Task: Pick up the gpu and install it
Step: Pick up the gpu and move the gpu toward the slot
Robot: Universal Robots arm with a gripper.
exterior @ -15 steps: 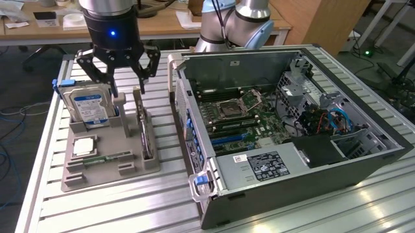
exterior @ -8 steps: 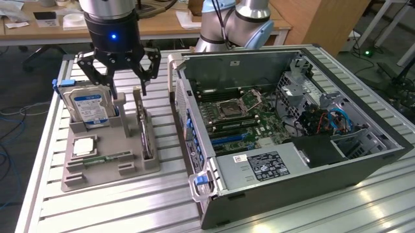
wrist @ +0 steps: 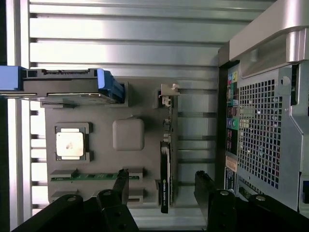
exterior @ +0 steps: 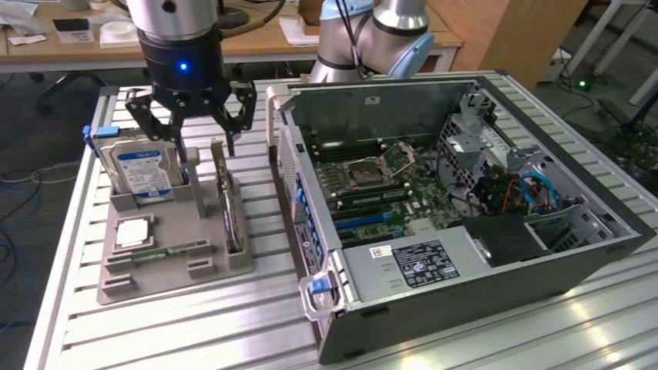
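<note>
The gpu (exterior: 231,212) stands on its edge in a slot of the grey holder tray (exterior: 175,270), its pale end bracket toward the back. My gripper (exterior: 199,137) hangs a little above the card's middle, open and holding nothing. In the wrist view the gpu (wrist: 165,154) appears edge-on as a thin dark strip, and my gripper (wrist: 161,186) straddles it with one dark finger (wrist: 120,181) on each side, apart from it. The open computer case (exterior: 452,193) lies at the exterior view's right with its motherboard and blue slot (exterior: 360,221) exposed.
The tray also holds a silver hard drive (exterior: 144,173) with a blue label, a processor chip (exterior: 134,231) and a green memory stick (exterior: 165,253). The case's rear wall (wrist: 265,121) stands close beside the tray. Everything rests on a slatted metal table (exterior: 185,331).
</note>
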